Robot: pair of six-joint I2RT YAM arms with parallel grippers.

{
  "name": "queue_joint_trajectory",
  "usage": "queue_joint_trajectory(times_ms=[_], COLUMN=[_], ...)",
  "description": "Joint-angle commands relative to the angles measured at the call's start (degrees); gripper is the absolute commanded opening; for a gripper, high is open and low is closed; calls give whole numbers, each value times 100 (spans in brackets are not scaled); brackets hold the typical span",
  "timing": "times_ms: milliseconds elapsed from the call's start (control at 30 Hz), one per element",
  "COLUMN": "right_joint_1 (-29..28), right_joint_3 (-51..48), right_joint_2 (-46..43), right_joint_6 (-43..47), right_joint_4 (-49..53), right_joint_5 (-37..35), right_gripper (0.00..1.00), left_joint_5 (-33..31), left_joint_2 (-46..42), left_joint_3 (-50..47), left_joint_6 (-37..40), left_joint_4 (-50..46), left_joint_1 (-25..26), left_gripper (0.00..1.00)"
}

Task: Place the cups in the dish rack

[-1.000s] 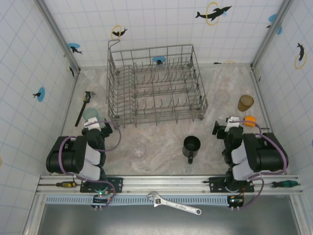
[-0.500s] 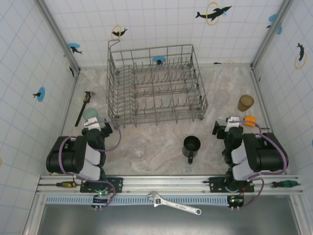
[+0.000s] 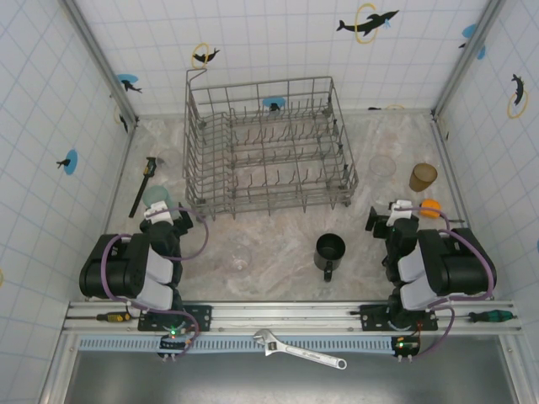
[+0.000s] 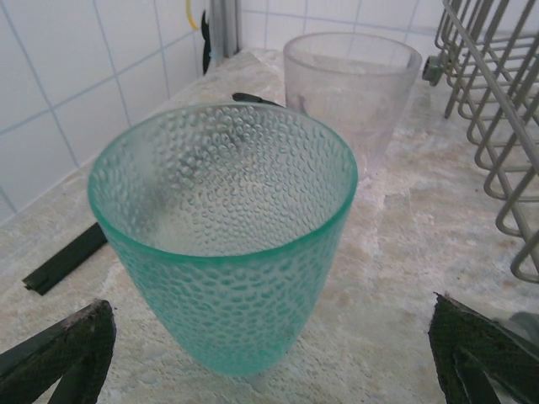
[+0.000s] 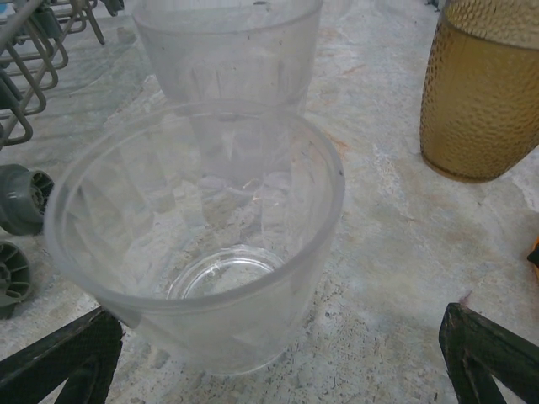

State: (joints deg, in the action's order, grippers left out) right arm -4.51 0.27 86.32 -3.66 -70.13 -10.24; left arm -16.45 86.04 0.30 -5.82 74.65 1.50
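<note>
The left gripper (image 4: 269,360) has its fingers (image 4: 72,341) spread wide and grips nothing. A pale teal cup (image 4: 223,244) stands upright between them, clear of both. At 1 o'clock behind it stands a frosted clear cup (image 4: 349,88). A black tool (image 4: 63,257) lies at 9 o'clock, and the dish rack (image 4: 497,126) is at 3 o'clock.

The right gripper (image 5: 278,360) is likewise wide apart and holds nothing. A clear glass (image 5: 198,236) stands upright between its fingers (image 5: 493,353), touching neither. A second clear glass (image 5: 227,50) stands just behind it at 12 o'clock, and an amber tumbler (image 5: 484,93) stands at 2 o'clock.

From above, the dish rack stands empty at 12 o'clock on the table (image 3: 278,236), with a black mug (image 3: 329,250) upright at its 5 o'clock. The tiled walls carry dolphin decals (image 3: 368,21).
</note>
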Motion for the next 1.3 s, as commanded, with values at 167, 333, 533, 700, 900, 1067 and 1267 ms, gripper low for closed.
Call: queue_joint_trajectory(times_ms=[167, 333, 533, 700, 900, 1067, 1267], right_joint_1=[-239, -398, -507, -534, -644, -649, -657], right_joint_3=[-429, -89, -273, -245, 10, 187, 399], right_joint_2=[-625, -1335, -1698, -1884, -2383, -3018, -3760], right_joint_6=[242, 158, -23, -303, -570, -1101, -1728], right_joint_4=[-361, 982, 1037, 1397, 2360, 3191, 4488], right_joint_5=[-479, -614, -895, -1263, -1510, -1477, -1938], right_gripper=[100, 100, 100, 100, 100, 100, 100], left_joint_5=[-573, -593, -530, -1284, -1850, -2112, -2744], left_joint_2=[-53, -69, -104, -1080, -1820, -2327, -2632], left_joint_3=[-486, -548, -720, -204, 143, 668, 1779], left_joint_6=[224, 251, 306, 156, -416, -1148, -1823], left_joint_4=[747, 854, 1141, -639, -1856, -3117, -5345], left_joint_1=[237, 263, 277, 435, 440, 448, 471], left_gripper=[98, 98, 98, 97, 98, 98, 98])
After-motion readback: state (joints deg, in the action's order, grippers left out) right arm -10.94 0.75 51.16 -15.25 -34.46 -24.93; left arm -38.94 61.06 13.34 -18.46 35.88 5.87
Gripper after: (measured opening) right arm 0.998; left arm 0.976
